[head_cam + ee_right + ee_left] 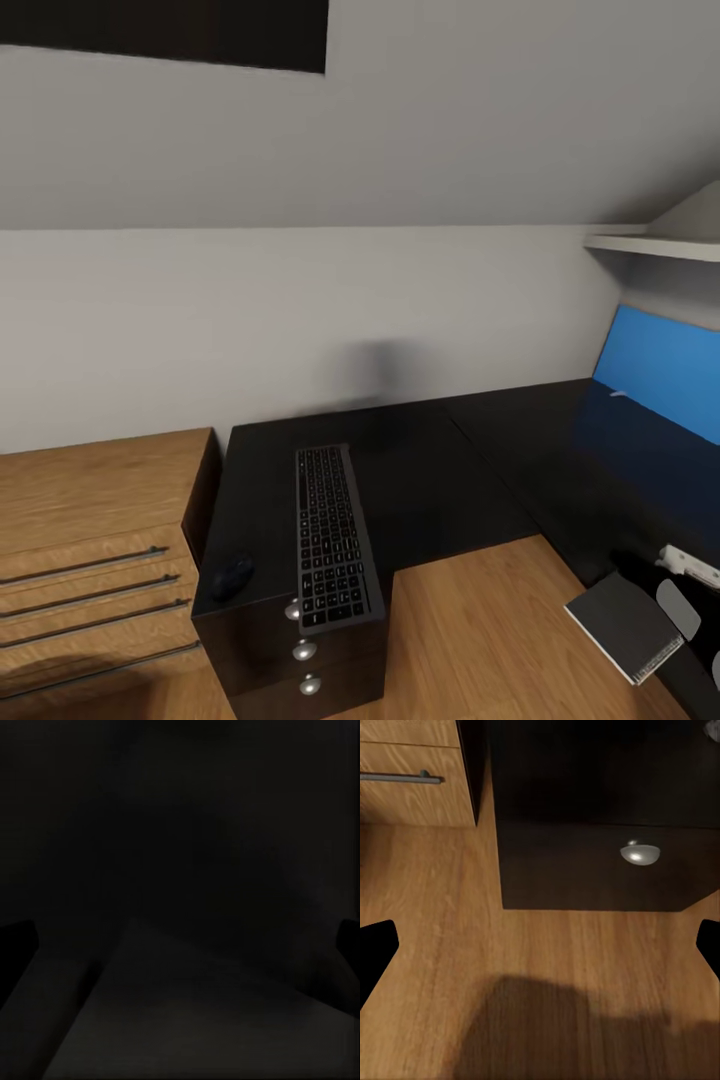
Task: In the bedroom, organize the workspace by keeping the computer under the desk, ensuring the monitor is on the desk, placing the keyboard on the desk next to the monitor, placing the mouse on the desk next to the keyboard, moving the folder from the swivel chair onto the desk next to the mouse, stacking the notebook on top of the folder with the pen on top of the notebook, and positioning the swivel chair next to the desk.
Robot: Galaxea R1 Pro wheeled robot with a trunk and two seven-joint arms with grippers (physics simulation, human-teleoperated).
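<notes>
In the head view, the black-topped desk [440, 470] runs in an L from the drawer unit at lower left to the blue back panel [665, 370] at the right; the keyboard [333, 535] lies lengthwise on the desk above the drawer unit, its near end reaching just past the front edge; the mouse [231, 577] sits just beside it on the left, near the desk's front left corner; three round silver knobs [304, 650] line the drawer front below; a light wooden cabinet [95, 560] with long bar handles stands against the desk's left side; at the lower right a greyish notebook [622, 625] with a spiral edge is tilted over the wood floor [470, 620], touching pale robot parts at the frame's edge, though whether it is held cannot be told; a white shelf [650, 243] hangs on the wall above the blue panel.

In the left wrist view, the left gripper [540, 945] has its dark fingertips [376, 945] spread wide at either edge, holding nothing, over the wood floor; ahead stand the black drawer unit [592, 862] with a silver knob and the wooden cabinet beside it.

The right wrist view is almost wholly dark; faint fingertips [15, 945] show at both edges, set apart, over a dim flat surface; what lies between them cannot be told.
</notes>
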